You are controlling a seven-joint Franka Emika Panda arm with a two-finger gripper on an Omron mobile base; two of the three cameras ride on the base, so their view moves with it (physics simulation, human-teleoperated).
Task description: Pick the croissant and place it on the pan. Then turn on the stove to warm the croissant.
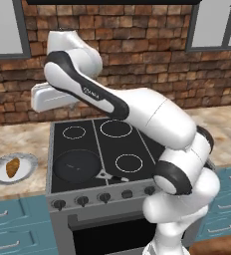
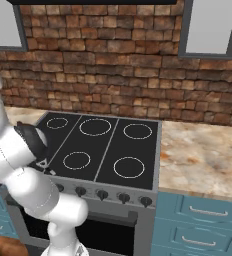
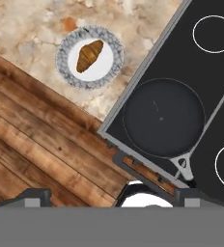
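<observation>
You were looking at a home kitchen. A black glass stove point(image 1: 107, 149) with white ring burners and a row of dark knobs point(image 1: 103, 197) sat in a speckled stone table point(image 2: 203, 155), an oven door below it. Blue drawers point(image 2: 203, 220) with metal handles flanked it, a red brick wall point(image 2: 103, 65) with windows point(image 2: 210, 25) rose behind, and the floor point(image 3: 41, 149) was wooden planks.
</observation>
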